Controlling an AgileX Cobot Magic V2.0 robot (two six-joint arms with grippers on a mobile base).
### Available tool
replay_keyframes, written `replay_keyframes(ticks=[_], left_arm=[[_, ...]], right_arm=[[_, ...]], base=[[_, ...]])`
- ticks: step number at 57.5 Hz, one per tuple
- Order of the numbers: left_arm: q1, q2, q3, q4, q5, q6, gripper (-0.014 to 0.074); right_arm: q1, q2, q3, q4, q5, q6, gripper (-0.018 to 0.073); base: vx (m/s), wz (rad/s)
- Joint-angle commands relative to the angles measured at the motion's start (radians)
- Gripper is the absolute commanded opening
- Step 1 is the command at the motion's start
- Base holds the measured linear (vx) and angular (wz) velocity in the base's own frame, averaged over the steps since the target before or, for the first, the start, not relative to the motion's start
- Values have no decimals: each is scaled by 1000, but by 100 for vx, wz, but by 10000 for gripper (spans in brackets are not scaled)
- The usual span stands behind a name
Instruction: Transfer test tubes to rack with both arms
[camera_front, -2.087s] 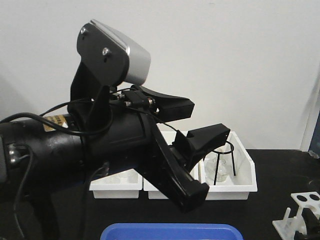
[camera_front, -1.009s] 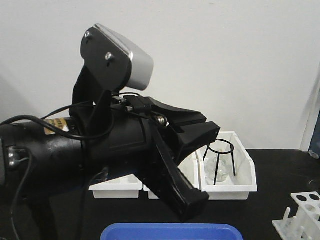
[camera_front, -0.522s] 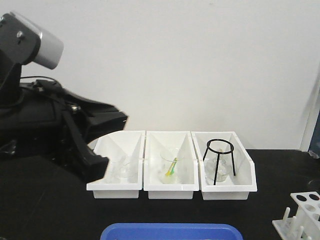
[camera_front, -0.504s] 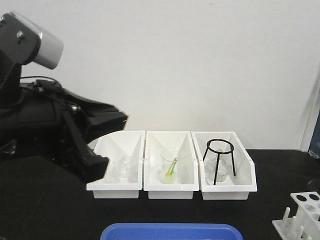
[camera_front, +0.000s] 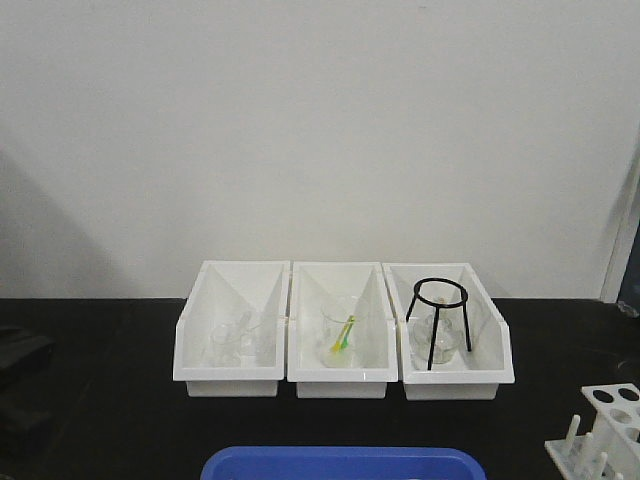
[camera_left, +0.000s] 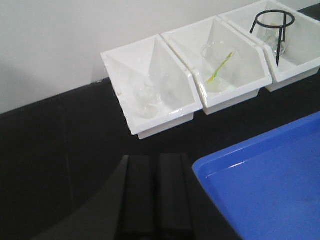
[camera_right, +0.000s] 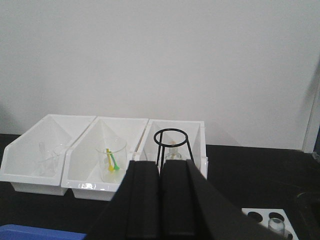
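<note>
The white rack (camera_front: 612, 425) stands at the table's front right corner, with its holes and side pegs showing. The right wrist view catches its top plate (camera_right: 264, 218), where a clear glass tube (camera_right: 273, 223) seems to stand in one hole. My left gripper (camera_left: 156, 159) hangs shut and empty over the black table, just left of the blue tray. My right gripper (camera_right: 160, 163) is also shut with nothing between its fingers, facing the bins from a distance. Only the left gripper's blurred tip shows in the front view, at the left edge. Small clear glassware (camera_left: 148, 94) lies in the left bin; whether it is test tubes I cannot tell.
Three white bins (camera_front: 233, 378) stand in a row against the wall. The middle bin holds a beaker with green and yellow sticks (camera_front: 342, 333); the right bin holds a black wire tripod (camera_front: 439, 318) over glassware. A blue tray (camera_front: 345, 464) lies at the front edge.
The left arm, which filled the front view, has swung left and almost out of that view, uncovering the bins. Its jaws went from open to shut.
</note>
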Motion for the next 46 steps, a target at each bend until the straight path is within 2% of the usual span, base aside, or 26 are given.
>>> replay_keyframes(ticks=[1, 7, 18, 29, 35, 40, 44, 46], left_arm=[[1, -69, 38, 24, -123, -24, -17], [1, -113, 69, 22, -105, -24, -17], [1, -152, 70, 13, 43, -24, -17], [1, -151, 70, 18, 110, -23, -17], [1, -151, 70, 128, 94, -16, -17], [1, -151, 69, 153, 102, -16, -17], [3, -155, 70, 150, 104, 37, -17], [10, -164, 74, 125, 98, 92, -17]], right_arm=[[0, 2, -29, -14, -61, -12, -8], [0, 2, -29, -14, -61, -12, -8], [0, 2, -29, -14, -61, -12, -8], [0, 2, -29, -14, -61, -12, -8], [0, 2, -29, -14, -61, -12, -8], [0, 2, -29, -14, -61, -12, -8], [0, 2, -29, -14, -61, -12, -8], [0, 2, -29, -14, -61, -12, -8]], base=[[0, 0], [0, 0], [0, 0], [0, 0], [0, 0], [0, 0], [0, 0], [0, 0]])
